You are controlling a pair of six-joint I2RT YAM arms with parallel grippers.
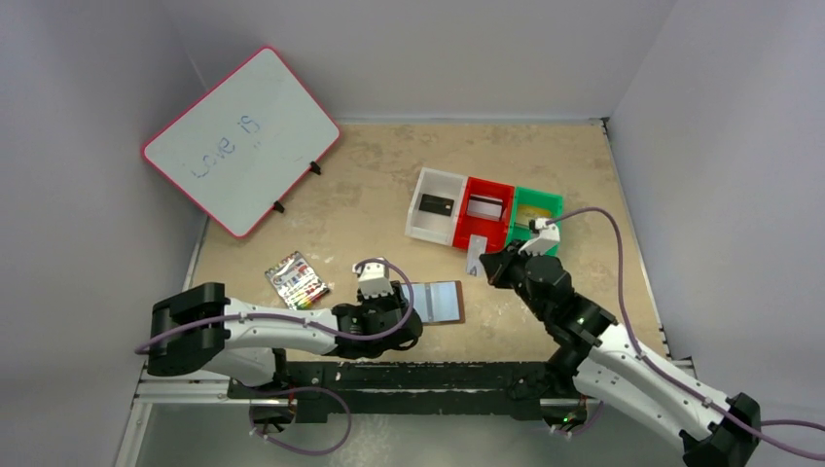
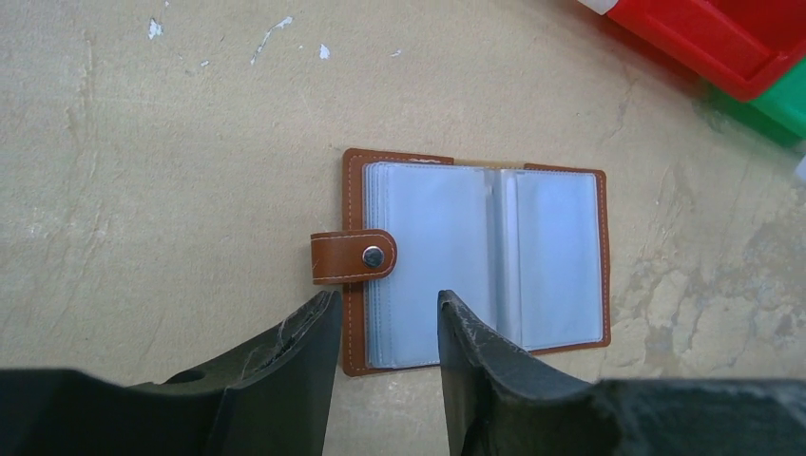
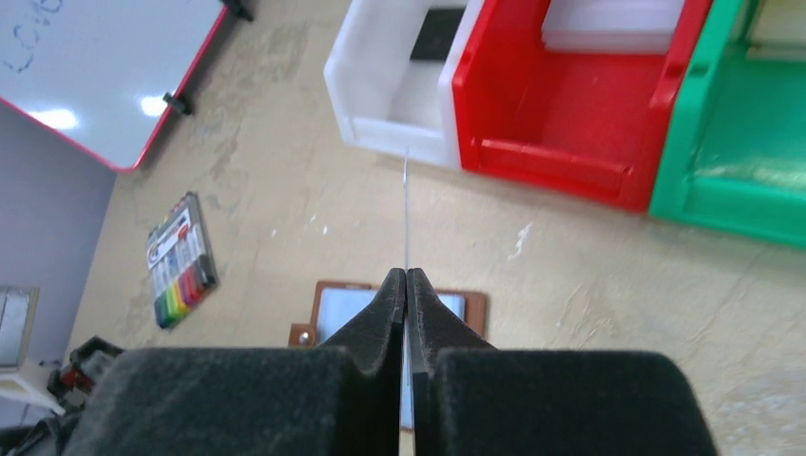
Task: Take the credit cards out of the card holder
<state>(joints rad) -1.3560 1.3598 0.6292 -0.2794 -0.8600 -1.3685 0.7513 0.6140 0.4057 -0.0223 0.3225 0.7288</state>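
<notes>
The bench (image 1: 370,195) is a tan, scuffed and mottled board with pale chips in its surface. The card holder (image 1: 435,301) lies flat and open on it near the front edge, clear sleeves up and snap tab folded over them. A striped pack (image 1: 298,280) lies to its left. Behind it and to its right, a white bin (image 1: 435,204), a red bin (image 1: 484,212) and a green bin (image 1: 537,209) touch in a row. Far behind it to the left stands a tilted whiteboard (image 1: 241,139), seemingly on two small black feet.
</notes>
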